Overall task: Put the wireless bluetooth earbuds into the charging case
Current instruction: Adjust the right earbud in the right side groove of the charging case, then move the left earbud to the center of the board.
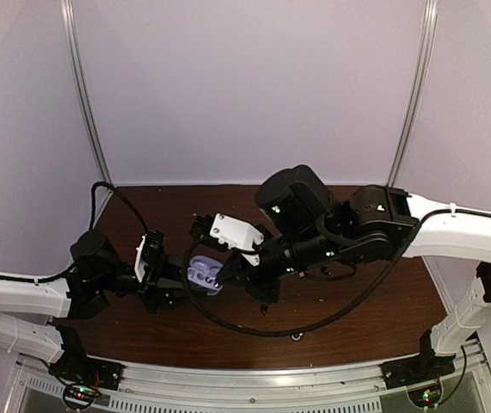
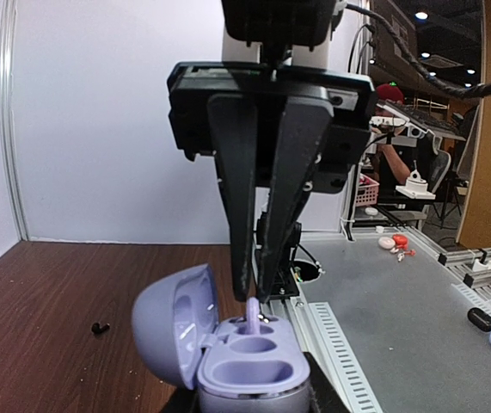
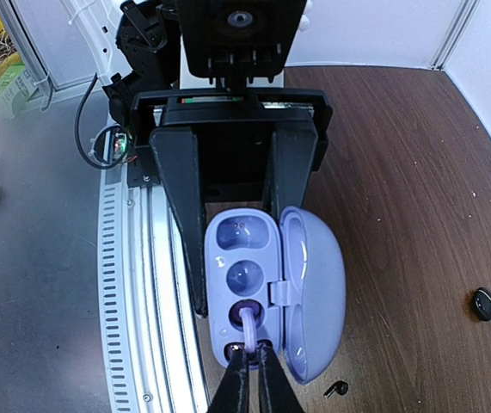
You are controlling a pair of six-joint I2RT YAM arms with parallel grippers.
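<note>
The place reads as a robotics lab or workshop. A left arm [image 1: 21,297] and a right arm [image 1: 460,232] are mounted by an aluminium rail [image 1: 254,379] at the near edge of a dark wooden tabletop [image 1: 383,318], which is boxed in by plain white panels [image 1: 254,86]. Small circuit boards with lit LEDs [image 1: 80,394] are seen by the arm bases. Beyond the enclosure, a grey work surface [image 2: 400,292] scattered with small parts, a seated person in a red cap [image 2: 389,91], hanging cables [image 2: 417,60] and ceiling spotlights [image 2: 421,15] are shown in the left wrist view.

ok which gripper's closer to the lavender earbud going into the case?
Right. The right gripper pinches the lavender earbud by its stem, at a slot. The left gripper clamps the charging case by its sides, off the bud.
</note>
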